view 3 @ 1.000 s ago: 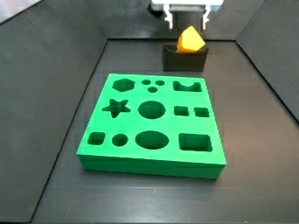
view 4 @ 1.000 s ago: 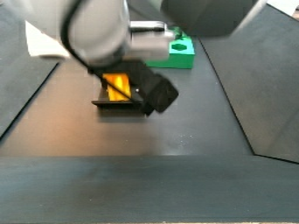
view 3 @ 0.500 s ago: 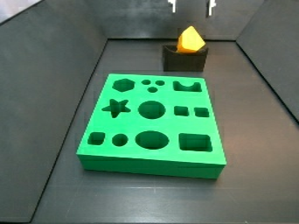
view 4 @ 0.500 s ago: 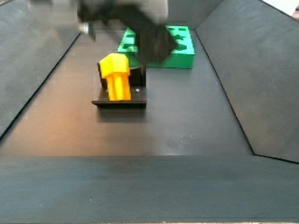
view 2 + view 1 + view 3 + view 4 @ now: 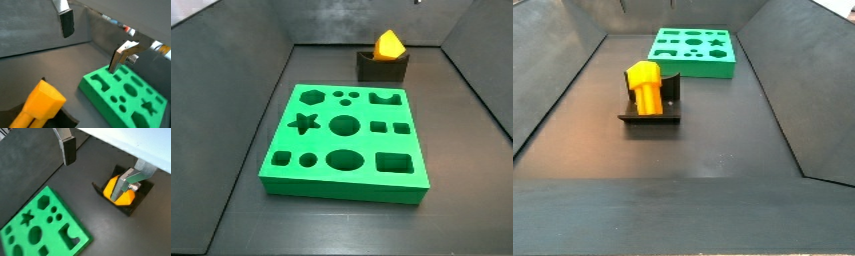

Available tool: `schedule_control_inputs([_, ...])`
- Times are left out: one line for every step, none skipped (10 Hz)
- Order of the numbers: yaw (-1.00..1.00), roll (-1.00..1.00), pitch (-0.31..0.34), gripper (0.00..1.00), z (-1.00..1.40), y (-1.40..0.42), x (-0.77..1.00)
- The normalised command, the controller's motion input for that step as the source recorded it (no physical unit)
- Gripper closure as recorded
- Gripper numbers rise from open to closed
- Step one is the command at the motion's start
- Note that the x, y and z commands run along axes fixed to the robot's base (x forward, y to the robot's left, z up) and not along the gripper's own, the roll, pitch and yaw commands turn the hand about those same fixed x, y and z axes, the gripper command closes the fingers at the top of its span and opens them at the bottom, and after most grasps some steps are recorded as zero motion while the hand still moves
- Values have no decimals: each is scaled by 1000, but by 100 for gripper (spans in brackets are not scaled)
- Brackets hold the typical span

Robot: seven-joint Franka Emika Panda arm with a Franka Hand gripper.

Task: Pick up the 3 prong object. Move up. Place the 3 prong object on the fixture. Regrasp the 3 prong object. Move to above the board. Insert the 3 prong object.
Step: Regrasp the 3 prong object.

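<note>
**Operator:** Where is your claw, and what has it got?

**Spotter:** Your gripper (image 5: 93, 170) hangs high over the floor, out of frame in both side views. Its two silver fingers (image 5: 67, 148) stand wide apart with nothing between them, so it is released. You see the same spread in a wrist view (image 5: 90, 42).

**Operator:** And the piece?

**Spotter:** The 3 prong object (image 5: 388, 43) sits in the fixture (image 5: 381, 67), below your claw and apart from it. In a side view it lies tilted in the notch (image 5: 645, 88), the fixture (image 5: 649, 115) dark under it. From the wrist you look down on it beside one finger (image 5: 122, 190).

**Operator:** What else is near?

**Spotter:** The board (image 5: 345, 142) lies flat on the floor, well apart from the fixture, with bare dark floor between them. Its holes face up (image 5: 692, 46). In the wrist views it sits off to one side of your claw (image 5: 40, 230), (image 5: 127, 95).

**Operator:** Room to move?

**Spotter:** Sloped dark walls (image 5: 245, 110) close in both long sides. The fixture stands near the back wall.
</note>
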Motion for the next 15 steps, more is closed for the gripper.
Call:
schedule_control_inputs([13,1000,29,0,41,-19,-24])
schedule_control_inputs([13,1000,26,0,26,-36,-19])
schedule_control_inputs([14,1000,19,0,8,-33,-25])
schedule_control_inputs([15,1000,15,0,7,-28,-25])
schedule_control_inputs([16,1000,9,0,8,-26,-27])
schedule_control_inputs([18,1000,5,0,11,-22,-25])
schedule_control_inputs([19,1000,1,0,10,-20,-23])
schedule_control_inputs([20,1000,2,0,8,-17,-25])
schedule_control_inputs([22,1000,5,0,15,-17,-19])
schedule_control_inputs([24,1000,11,0,14,-20,-7])
schedule_control_inputs([25,1000,12,0,5,-23,4])
schedule_control_inputs([28,1000,20,0,-11,-22,21])
schedule_control_inputs([31,1000,29,0,-10,-23,32])
schedule_control_inputs([36,1000,41,0,-11,-27,45])
schedule_control_inputs([41,1000,56,0,-11,-30,58])
